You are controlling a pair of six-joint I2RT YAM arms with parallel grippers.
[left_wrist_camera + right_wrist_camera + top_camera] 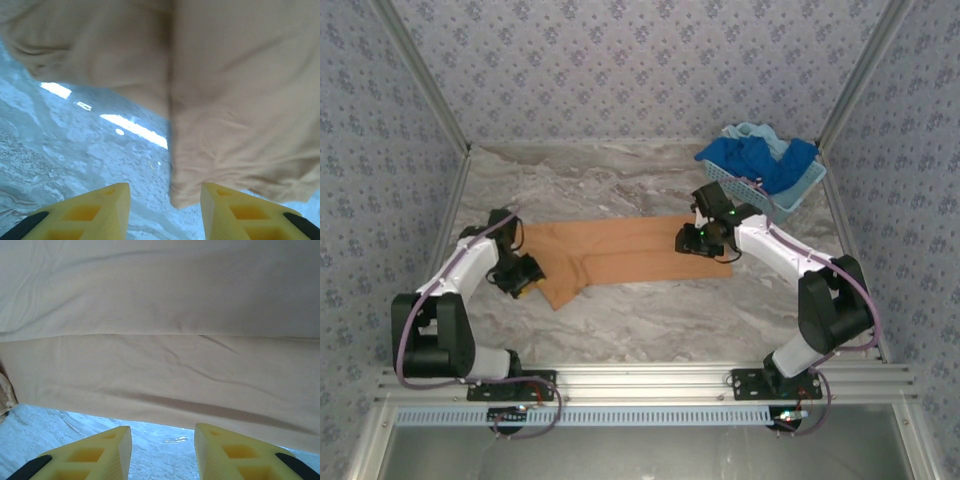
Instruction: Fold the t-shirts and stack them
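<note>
Patterned grey-blue walls (620,70) enclose a marble-look bench (620,320) on three sides. Across the middle of the bench lies the orange-tan t-shirt (620,250), spread flat as a long band running left to right, with a fold line along its length and a flap reaching toward the near edge at its left end. At the far right corner sits a light blue perforated basket (798,195), set at an angle. A royal blue t-shirt (760,160) is heaped in it, and a pale aqua t-shirt (748,131) is bunched behind that at the basket's far side. The left tool (523,274) hangs at the orange-tan shirt's left end, just beside the flap. The right tool (698,239) is over the shirt's right end, close to its near edge. Seen from the left wrist, yellow fingers (95,212) stand spread apart with bare bench and a corner of the cloth between them, pinching nothing. Seen from the right wrist, that tool's fingers (100,452) are likewise spread. Bare bench shows in the gap and the shirt's hem lies just beyond the tips, with nothing held.
</note>
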